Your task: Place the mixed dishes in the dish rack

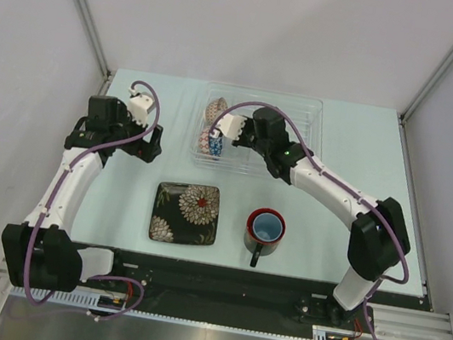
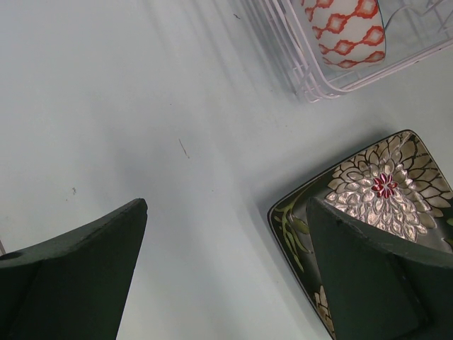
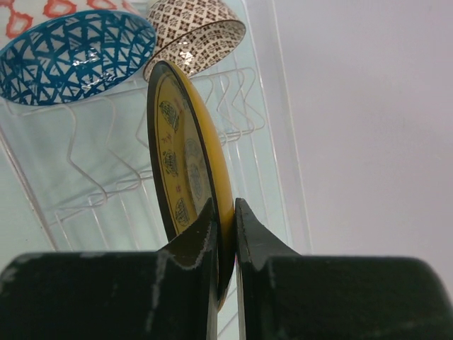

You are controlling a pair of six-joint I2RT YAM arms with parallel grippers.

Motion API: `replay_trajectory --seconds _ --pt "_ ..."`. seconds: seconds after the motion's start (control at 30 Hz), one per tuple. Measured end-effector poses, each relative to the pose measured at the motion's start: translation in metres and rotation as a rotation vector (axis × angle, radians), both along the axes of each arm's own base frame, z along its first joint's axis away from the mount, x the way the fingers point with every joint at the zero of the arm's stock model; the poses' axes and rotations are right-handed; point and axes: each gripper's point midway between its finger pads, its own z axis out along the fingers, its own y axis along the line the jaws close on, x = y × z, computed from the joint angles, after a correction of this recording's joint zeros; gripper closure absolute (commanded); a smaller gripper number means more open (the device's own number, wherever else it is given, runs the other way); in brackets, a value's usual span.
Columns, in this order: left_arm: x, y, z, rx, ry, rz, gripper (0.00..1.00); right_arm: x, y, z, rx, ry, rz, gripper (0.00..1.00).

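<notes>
Rim of a yellow plate [image 3: 185, 156] sat pinched in the right gripper [image 3: 225, 227], edge-on over the dish rack [image 3: 255, 142]; the left gripper [image 2: 226, 212] gaped above bare table [image 2: 106, 106] beside the square plate [image 2: 382, 188].

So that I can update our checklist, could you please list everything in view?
Rack: 1, clear, far middle of table.
Blue bowl: 1, blue-patterned inside, tilted in rack.
Brown bowl: 1, brown-patterned, in rack, farther back than blue bowl.
Yellow plate: 1, yellow with dark rim, on edge over rack, in right gripper.
Square plate: 1, dark with flowers, on table nearer than rack.
Mug: 1, red, light-blue inside, on table right of square plate.
Table: 1, pale blue-green.
Left gripper: 1, black, open, over table left of rack.
Right gripper: 1, black, shut on yellow plate.
</notes>
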Motion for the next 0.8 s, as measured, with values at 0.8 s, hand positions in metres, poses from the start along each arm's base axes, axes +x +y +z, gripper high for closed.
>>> replay_trajectory --seconds 0.8 --pt "0.001 0.0 -0.001 0.001 -0.004 0.0 0.0 0.007 0.012 -0.066 -0.024 0.13 0.001 1.0"
